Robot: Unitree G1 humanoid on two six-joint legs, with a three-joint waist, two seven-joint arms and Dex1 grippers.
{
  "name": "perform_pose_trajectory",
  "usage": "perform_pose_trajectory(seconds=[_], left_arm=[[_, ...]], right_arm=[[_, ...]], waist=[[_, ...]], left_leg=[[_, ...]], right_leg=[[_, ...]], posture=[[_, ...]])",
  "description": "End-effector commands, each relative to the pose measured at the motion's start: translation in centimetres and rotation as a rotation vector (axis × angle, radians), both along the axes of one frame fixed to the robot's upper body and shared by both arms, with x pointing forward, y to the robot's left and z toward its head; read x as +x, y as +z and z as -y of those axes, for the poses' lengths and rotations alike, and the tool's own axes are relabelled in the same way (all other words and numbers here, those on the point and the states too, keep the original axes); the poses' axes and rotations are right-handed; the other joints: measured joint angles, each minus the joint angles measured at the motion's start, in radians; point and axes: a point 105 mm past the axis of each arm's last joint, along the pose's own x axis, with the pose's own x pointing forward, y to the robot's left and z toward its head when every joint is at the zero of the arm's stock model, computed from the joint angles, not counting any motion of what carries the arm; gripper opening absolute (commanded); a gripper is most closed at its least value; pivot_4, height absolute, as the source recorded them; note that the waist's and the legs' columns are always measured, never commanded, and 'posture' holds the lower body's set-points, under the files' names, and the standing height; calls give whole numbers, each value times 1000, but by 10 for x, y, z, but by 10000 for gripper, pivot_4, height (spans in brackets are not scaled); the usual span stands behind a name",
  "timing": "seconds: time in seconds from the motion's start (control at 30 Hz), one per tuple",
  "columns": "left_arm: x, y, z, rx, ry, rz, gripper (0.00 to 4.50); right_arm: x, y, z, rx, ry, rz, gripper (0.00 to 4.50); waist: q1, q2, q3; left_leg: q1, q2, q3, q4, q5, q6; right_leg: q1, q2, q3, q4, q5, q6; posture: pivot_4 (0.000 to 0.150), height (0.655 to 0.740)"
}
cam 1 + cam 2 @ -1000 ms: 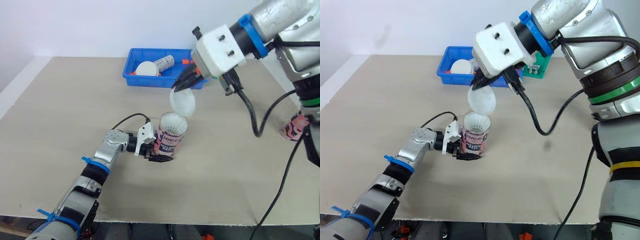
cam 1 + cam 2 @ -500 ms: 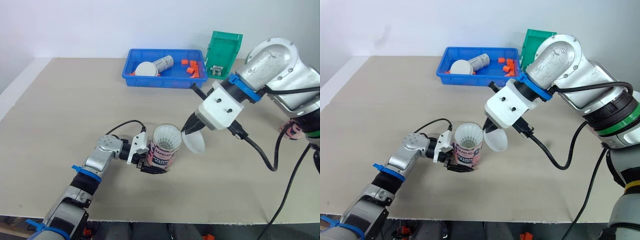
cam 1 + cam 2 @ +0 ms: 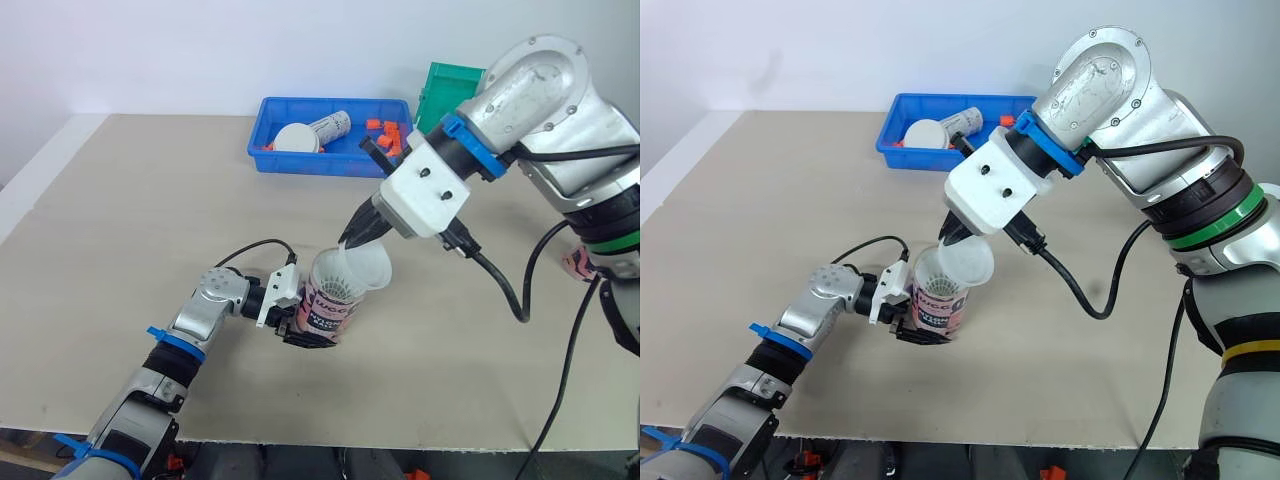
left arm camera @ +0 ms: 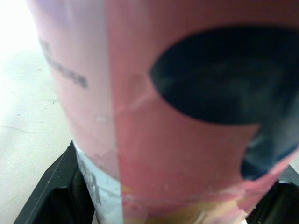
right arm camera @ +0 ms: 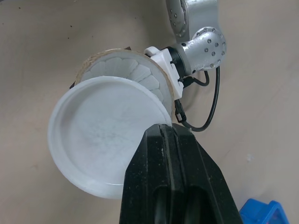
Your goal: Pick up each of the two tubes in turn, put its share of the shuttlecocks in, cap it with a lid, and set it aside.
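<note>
A short pink tube stands on the table with white shuttlecock feathers showing at its mouth. My left gripper is shut on its lower part, and the pink wall sits close between the black fingers. My right gripper is shut on the rim of a translucent white lid. The lid hangs tilted over the tube's mouth, shifted to the right side of it. A second pink tube stands at the far right, partly hidden behind my right arm.
A blue tray at the back holds a white lid, a lying tube and orange pieces. A green bin stands to its right. A black cable loops off my left wrist.
My right gripper swung the lid from low beside the tube's right side up onto its mouth. The tube stays in my left gripper, shifted slightly.
</note>
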Motion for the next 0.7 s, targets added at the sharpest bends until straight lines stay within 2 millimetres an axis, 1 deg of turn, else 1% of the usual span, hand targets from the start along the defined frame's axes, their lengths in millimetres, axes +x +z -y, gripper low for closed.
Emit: perform_pose_trajectory(seconds=[0.03, 0.2, 0.43, 0.57, 0.7], left_arm=[[-1, -7, -2, 33, 0, -18, 36118], [0, -6, -2, 27, 7, -23, 36118], [2, -5, -1, 18, 21, -27, 36118], [3, -3, -3, 4, 39, -28, 36118], [2, -5, -9, 10, 56, -31, 36118]], right_arm=[[-9, 21, -7, 23, 69, 63, 0], [-10, 23, -13, 29, 104, 84, 0], [-8, 23, -12, 32, 100, 90, 0], [-7, 17, -10, 17, 96, 77, 0], [-12, 12, -9, 12, 113, 55, 0]], waist=[[0, 0, 0], [0, 0, 0], [0, 0, 0], [0, 0, 0], [0, 0, 0]], left_leg=[[0, 0, 0, 0, 0, 0], [0, 0, 0, 1, 0, 0], [0, 0, 0, 1, 0, 0], [0, 0, 0, 1, 0, 0], [0, 0, 0, 1, 0, 0]], right_leg=[[0, 0, 0, 0, 0, 0], [0, 0, 0, 0, 0, 0], [0, 0, 0, 0, 0, 0], [0, 0, 0, 0, 1, 0], [0, 0, 0, 0, 1, 0]], posture=[[1500, 7038], [1500, 7038], [1500, 7038], [1500, 7038], [1500, 7038]])
